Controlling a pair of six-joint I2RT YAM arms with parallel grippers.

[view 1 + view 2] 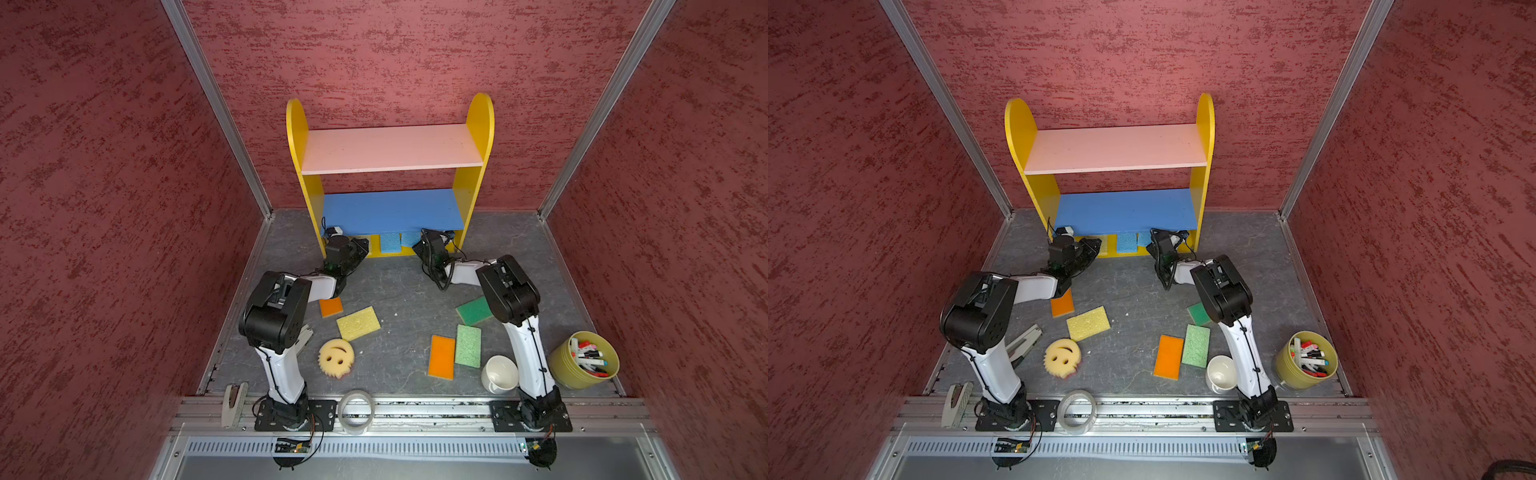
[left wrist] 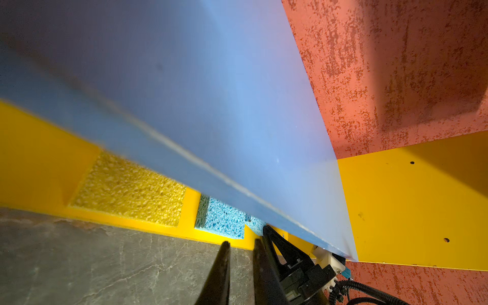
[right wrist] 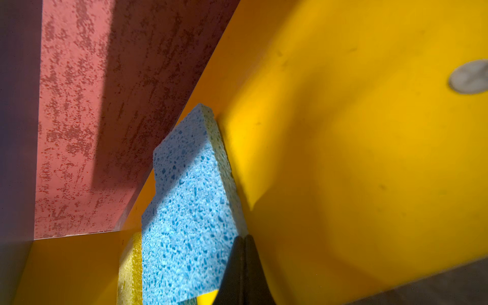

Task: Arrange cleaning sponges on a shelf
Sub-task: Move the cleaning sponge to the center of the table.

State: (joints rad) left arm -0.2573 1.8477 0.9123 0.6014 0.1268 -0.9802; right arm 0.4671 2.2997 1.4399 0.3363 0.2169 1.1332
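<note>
Three sponges are sitting on the yellow base (image 2: 190, 208) of the shelf (image 1: 480, 124), under its blue board (image 1: 390, 210): a yellow sponge (image 2: 126, 195), a blue sponge (image 1: 390, 242) and a second blue sponge (image 3: 184, 224) beside it. The right gripper (image 3: 244, 241), jaws closed on nothing, is touching its tips to the edge of the second blue sponge, where the foam is lying against yellow shelf wood. It appears to be nudging the sponge square, not carrying it. The left gripper (image 2: 241, 244), jaws slightly parted and empty, is hovering over the floor (image 1: 399, 291) just in front of the base, near the right one.

Six more are waiting on the floor: a smiley sponge (image 1: 336, 357), a yellow floor sponge (image 1: 358, 323), a small orange (image 1: 331, 306), a long orange (image 1: 441, 356), a dark green (image 1: 473, 311) and a light green (image 1: 468, 345).

Doing this step well is looking like a matter of slow, low pushes. That means tips shut and flat to the sponge's edge, so the foam is sliding and not buckling or riding up. The wrist is best staying beneath the blue board without scraping it, and the push ending before the sponge is crowding its blue neighbour. With both grippers so close, the left arm is better off holding clear while the right is backing straight out.
</note>
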